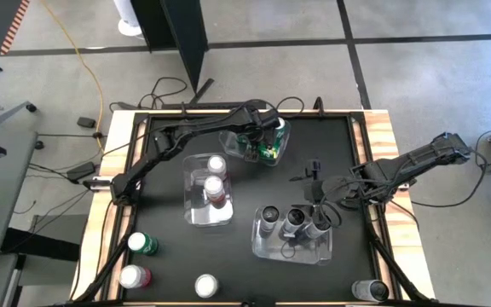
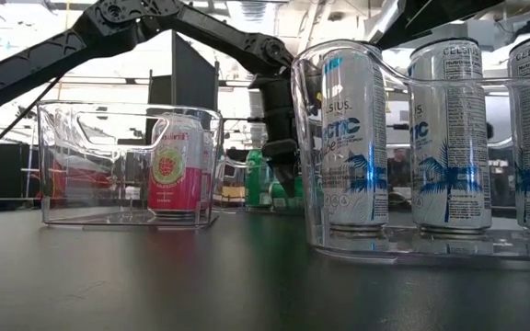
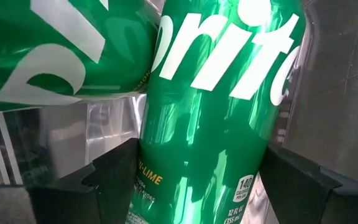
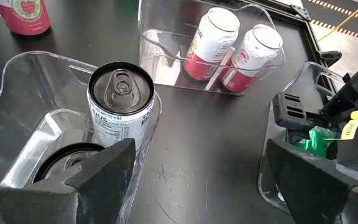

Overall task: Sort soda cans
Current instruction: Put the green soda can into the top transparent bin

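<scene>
My left gripper (image 1: 261, 141) reaches down into the far clear bin (image 1: 281, 135) and is shut on a green soda can (image 3: 210, 124). A second green can (image 3: 61, 50) lies tilted against it. The middle bin (image 1: 190, 205) holds two red-pink cans (image 1: 215, 186) standing upright. The near right bin (image 1: 262, 247) holds three silver cans (image 1: 295, 221). My right gripper (image 4: 197, 186) hovers open above that bin with nothing between its fingers. Loose on the table's near side stand a green can (image 1: 141, 244), a red-pink one (image 1: 133, 276), another (image 1: 206, 286) and a silver one (image 1: 369, 291). My left gripper pinches the green can's body between its two fingers (image 3: 114, 180), one on each opposite side of the wall (image 3: 151, 186). The fingers come steeply from above and lie across the can. Whether the can rests on the bin's floor is hidden.
The black mat is framed by a wooden border (image 1: 380, 136). Cables (image 1: 169, 89) trail off the far edge. Bare mat (image 1: 331, 153) lies between the far bin and the right arm, and along the near middle.
</scene>
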You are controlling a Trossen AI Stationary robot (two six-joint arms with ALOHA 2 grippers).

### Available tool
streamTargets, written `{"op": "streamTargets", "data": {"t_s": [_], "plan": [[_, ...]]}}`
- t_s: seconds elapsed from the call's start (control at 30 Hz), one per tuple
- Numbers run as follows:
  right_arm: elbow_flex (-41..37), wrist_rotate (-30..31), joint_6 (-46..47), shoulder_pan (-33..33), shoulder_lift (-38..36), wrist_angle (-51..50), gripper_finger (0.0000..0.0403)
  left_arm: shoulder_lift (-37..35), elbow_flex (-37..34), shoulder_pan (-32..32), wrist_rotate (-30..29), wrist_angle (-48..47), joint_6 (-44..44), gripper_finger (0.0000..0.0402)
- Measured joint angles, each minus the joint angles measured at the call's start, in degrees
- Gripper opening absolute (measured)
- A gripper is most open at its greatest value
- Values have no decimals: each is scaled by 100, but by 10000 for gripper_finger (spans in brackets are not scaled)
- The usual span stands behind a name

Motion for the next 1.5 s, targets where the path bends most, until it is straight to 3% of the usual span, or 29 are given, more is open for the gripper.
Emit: {"op": "streamTargets", "data": {"t_s": [0.73, 1.5], "plan": [[0, 0, 0, 0, 0, 0, 379, 40, 856, -219, -172, -929, -219, 278], [-1, 2, 16, -2, 0, 5, 379, -51, 737, -261, -359, -1176, -782, 278]]}}
